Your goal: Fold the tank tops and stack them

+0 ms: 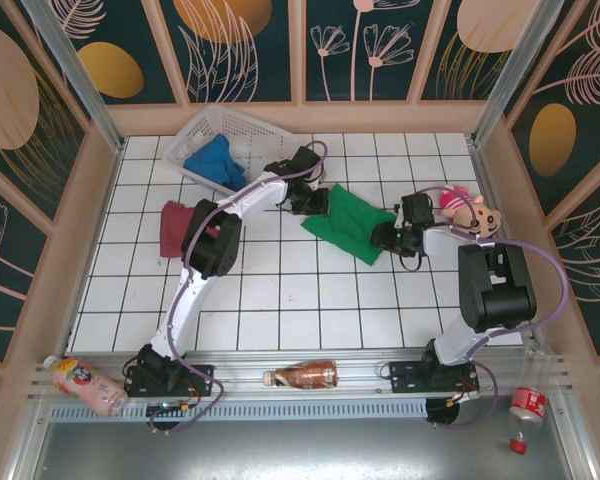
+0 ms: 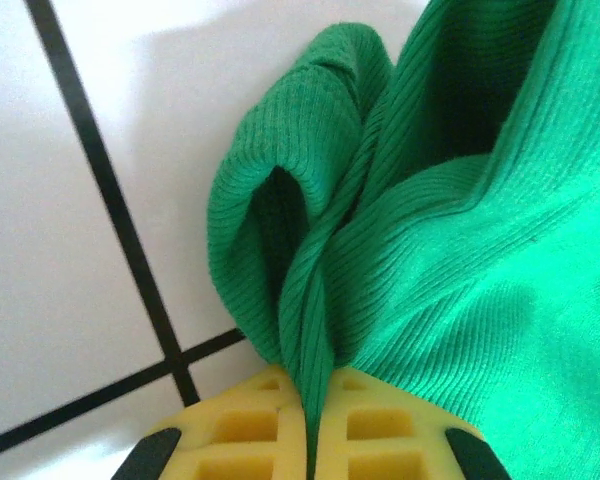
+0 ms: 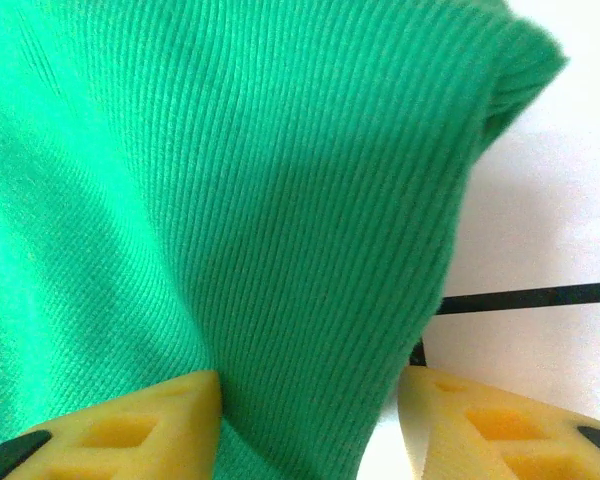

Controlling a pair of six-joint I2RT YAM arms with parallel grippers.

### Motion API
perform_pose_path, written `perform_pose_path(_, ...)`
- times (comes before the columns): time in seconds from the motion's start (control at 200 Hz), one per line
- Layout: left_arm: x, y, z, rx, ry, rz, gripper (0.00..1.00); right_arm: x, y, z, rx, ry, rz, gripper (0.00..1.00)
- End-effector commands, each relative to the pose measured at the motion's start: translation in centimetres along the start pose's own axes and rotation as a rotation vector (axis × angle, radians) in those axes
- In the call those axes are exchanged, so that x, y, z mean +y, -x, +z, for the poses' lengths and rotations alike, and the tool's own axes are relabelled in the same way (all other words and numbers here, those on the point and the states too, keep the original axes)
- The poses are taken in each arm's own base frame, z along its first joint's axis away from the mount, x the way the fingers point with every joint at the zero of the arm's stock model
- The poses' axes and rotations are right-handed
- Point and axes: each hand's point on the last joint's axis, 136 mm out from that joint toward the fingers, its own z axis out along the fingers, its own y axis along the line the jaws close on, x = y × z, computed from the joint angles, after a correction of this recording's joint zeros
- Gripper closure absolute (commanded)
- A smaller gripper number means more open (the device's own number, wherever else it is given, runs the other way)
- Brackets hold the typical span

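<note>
The bright green tank top [image 1: 352, 224] lies folded on the white tiles, right of centre. My left gripper [image 1: 315, 200] is shut on its far left corner; in the left wrist view a bunched fold of green rib [image 2: 460, 250] runs between the closed yellow pads [image 2: 250, 435]. My right gripper [image 1: 388, 238] is at the top's right edge, open, with green cloth [image 3: 230, 180] between its spread fingers [image 3: 160, 420] and a gap at the right finger. The maroon-red tank top [image 1: 175, 228] lies folded at the left. The blue tank top [image 1: 215, 160] sits in the basket.
The white lattice basket [image 1: 242, 122] stands at the back left. A pink plush toy [image 1: 467, 208] lies near the right wall. Bottles lie along the near rail: a brown one [image 1: 305, 375], a pink one [image 1: 80, 385] and a red-capped one [image 1: 525, 410].
</note>
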Motion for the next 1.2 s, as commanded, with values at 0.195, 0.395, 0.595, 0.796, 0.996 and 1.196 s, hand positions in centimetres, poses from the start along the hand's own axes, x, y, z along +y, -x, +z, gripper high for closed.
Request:
perform_pose_path(0.195,1.9,-5.7,-10.6,-0.008,0.19,-0.055,1.0,4.8,2.4,-4.1,-0.111,0.216,-0.057,0.47)
perform_pose_path(0.395,6.0,-9.8,-16.1,-0.095,0.352,-0.12,1.0,7.0,3.4,-5.5,-0.174,0.297,-0.084,0.46)
perform_pose_path(0.595,10.5,-11.1,-20.4,-0.23,0.445,-0.157,1.0,9.1,3.8,-6.0,-0.217,0.347,-0.13,0.45)
perform_pose_path(0.796,13.2,-9.5,-23.9,-0.331,0.558,-0.135,1.0,10.7,3.9,-6.4,-0.244,0.375,-0.164,0.45)
perform_pose_path(0.996,14.4,-8.0,-26.5,-0.435,0.531,-0.154,1.0,11.5,3.8,-6.3,-0.26,0.386,-0.176,0.45)
perform_pose_path(1.196,12.9,-5.8,-29.1,-0.498,0.531,-0.1,1.0,12.7,3.9,-6.1,-0.268,0.398,-0.193,0.44)
